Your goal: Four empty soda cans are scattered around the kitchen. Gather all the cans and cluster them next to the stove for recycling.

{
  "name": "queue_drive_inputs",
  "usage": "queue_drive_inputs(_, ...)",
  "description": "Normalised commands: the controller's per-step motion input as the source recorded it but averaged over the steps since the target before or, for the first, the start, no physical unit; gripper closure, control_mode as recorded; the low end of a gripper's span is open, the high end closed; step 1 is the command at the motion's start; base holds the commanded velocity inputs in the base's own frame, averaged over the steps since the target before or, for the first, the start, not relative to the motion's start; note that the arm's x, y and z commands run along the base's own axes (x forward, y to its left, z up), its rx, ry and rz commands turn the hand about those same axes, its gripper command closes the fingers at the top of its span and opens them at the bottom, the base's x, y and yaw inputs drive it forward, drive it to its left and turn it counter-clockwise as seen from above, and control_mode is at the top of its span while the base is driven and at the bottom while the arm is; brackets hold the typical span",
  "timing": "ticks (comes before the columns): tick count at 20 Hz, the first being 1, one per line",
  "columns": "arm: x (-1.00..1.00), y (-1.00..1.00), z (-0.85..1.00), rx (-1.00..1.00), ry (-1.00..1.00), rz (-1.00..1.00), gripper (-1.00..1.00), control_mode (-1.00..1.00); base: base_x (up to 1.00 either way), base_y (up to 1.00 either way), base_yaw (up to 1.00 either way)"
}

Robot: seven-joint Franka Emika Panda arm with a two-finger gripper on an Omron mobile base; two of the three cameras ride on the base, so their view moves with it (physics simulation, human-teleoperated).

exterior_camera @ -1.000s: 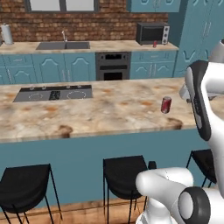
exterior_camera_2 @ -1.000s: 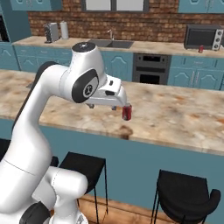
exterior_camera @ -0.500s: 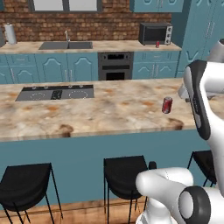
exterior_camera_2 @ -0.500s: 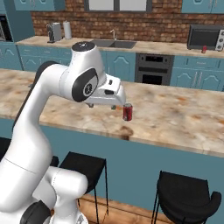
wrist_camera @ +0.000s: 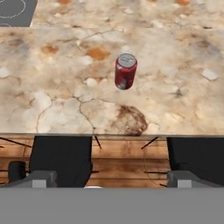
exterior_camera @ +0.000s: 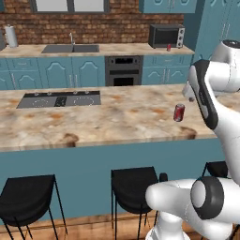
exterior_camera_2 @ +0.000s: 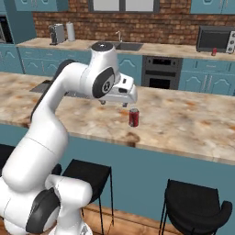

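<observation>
One red soda can (exterior_camera: 178, 112) (exterior_camera_2: 133, 117) stands upright on the beige island counter (exterior_camera: 108, 122), near its front edge. My gripper (exterior_camera_2: 114, 103) hovers just above the counter, up and to the left of this can in the right base view, apart from it. Seen from the hand, the can (wrist_camera: 125, 71) sits ahead of the open gripper (wrist_camera: 111, 179), with nothing between the fingers. A second soda can (exterior_camera: 168, 47) (exterior_camera_2: 213, 52) stands on the back counter beside the microwave. The stove (exterior_camera: 58, 99) (wrist_camera: 15, 11) lies flat in the island, well left of the near can.
Black stools (exterior_camera: 133, 183) (exterior_camera: 28, 199) (exterior_camera_2: 195, 209) stand under the island's front edge. Behind are a built-in oven (exterior_camera: 123, 70), a sink (exterior_camera: 70, 48), a microwave (exterior_camera: 166, 36) and a paper towel roll (exterior_camera: 10, 36).
The base views have drifted only slightly. The near can stands in the same spot, the arm has shifted slightly and the gripper stays open.
</observation>
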Motion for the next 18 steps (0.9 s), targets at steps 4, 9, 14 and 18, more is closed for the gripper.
queue_drive_inputs(4,0.11,-0.28,-0.15,0.06,0.01,0.03,-1.00,-1.00,0.00,0.00,0.00)
queue_drive_inputs(9,0.28,0.09,-0.01,0.00,0.00,-0.07,-1.00,-1.00,0.00,0.00,0.00)
queue_drive_inputs(14,0.58,0.10,-0.03,-0.12,0.00,-0.21,-1.00,-1.00,0.00,0.00,0.00)
queue_drive_inputs(18,0.39,-0.01,-0.19,-0.04,-0.01,-0.07,-1.00,-1.00,0.00,0.00,0.00)
